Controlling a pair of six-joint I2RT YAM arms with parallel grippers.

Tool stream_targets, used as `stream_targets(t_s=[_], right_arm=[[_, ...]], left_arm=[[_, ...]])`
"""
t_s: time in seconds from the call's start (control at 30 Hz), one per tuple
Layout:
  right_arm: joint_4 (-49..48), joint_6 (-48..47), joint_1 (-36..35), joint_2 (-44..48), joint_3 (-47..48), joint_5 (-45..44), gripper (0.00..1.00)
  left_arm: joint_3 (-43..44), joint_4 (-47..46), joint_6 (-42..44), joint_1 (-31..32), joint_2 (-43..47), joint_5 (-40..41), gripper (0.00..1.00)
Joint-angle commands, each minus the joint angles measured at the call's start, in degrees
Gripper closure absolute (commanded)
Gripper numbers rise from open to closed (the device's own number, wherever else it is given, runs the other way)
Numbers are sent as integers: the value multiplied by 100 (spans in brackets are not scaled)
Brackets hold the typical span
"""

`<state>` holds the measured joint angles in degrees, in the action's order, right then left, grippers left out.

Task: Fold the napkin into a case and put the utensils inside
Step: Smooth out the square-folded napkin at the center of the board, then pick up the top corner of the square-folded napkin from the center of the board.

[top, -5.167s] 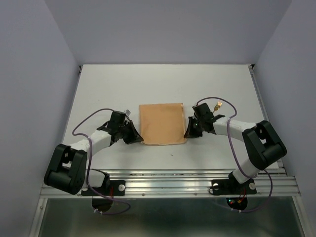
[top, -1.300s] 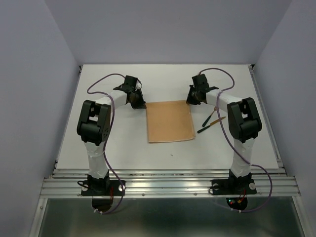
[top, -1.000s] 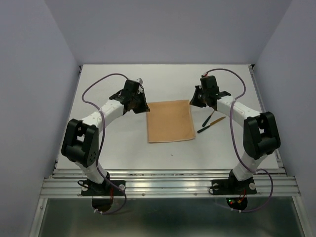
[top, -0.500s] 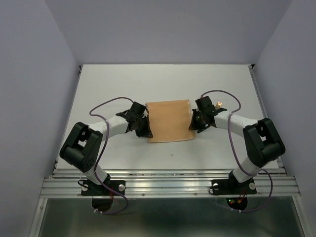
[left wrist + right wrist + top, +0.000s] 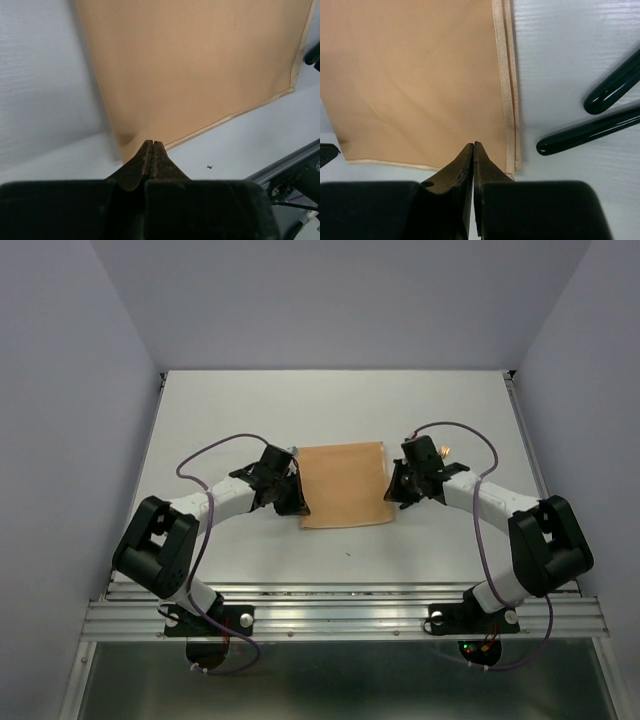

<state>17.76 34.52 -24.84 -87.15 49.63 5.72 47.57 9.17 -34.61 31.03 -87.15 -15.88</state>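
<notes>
Left hand (image 5: 152, 144) and right hand (image 5: 473, 145), both pressed together, have moved from the napkin's (image 5: 343, 485) far corners to near ones; limp cloth, pinch hemmed corners.

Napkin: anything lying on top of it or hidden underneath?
On the napkin, only the left gripper and right gripper, at its near corners; utensils lie beside it. Underneath is hidden by the cloth.

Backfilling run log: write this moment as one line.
peach-orange cloth napkin: flat; left end effector: shut, near-left corner; right end effector: shut, near-right corner; dark-handled utensils: outside
</notes>
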Motion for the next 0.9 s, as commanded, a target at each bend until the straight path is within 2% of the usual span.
stream_targets(t_s=[0.0,0.3,0.5,0.67,0.8,0.87], right_arm=[[26,37,-47,304,-216,-237,92],[-282,81,-47,-3,-805,-299,93],[51,72,-47,497,-613,-834,91],[219,-165,-47,656,-85,-1512,85],[254,-86,6,516,65,-1206,84],[228,106,6,524,-110,-994,76]], left_arm=[[-248,-47,7,9,129,-20,100],[-512,-319,-19,18,-170,-64,100],[-197,137,42,18,233,286,100],[357,542,227,0,410,735,100],[621,560,183,-35,401,753,100],[744,568,130,-44,427,831,100]])
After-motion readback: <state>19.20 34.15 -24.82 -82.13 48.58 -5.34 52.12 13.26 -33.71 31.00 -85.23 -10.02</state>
